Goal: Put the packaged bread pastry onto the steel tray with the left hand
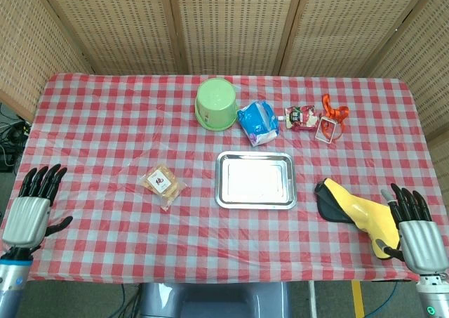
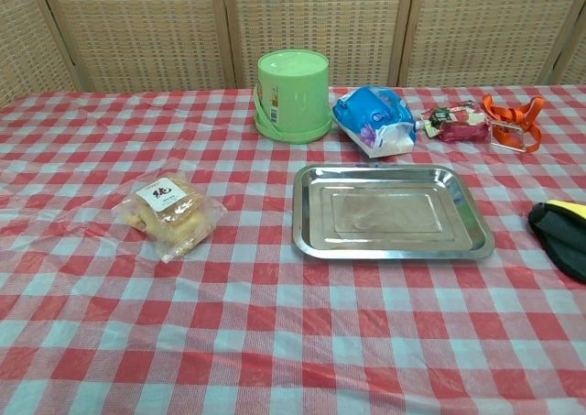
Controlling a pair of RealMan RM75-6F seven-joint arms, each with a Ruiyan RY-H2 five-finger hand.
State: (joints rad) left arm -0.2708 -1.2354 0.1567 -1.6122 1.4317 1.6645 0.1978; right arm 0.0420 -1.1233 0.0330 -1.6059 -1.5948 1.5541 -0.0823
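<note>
The packaged bread pastry (image 1: 162, 184) (image 2: 169, 213) lies in clear wrap on the checked cloth, left of the steel tray (image 1: 255, 200) (image 2: 392, 245). The tray is bare inside. My left hand (image 1: 30, 213) hovers at the table's near left corner, fingers apart and holding nothing, well left of the pastry. At the near right corner my right hand (image 1: 415, 228) is open too. Neither hand shows in the chest view.
An upturned green bucket (image 1: 216, 103) (image 2: 293, 94), a blue-white bag (image 1: 258, 121) (image 2: 374, 120), a small snack packet (image 1: 302, 117) (image 2: 453, 122) and an orange clip (image 1: 331, 118) (image 2: 509, 120) line the far side. A yellow-black object (image 1: 354, 209) (image 2: 560, 232) lies by my right hand.
</note>
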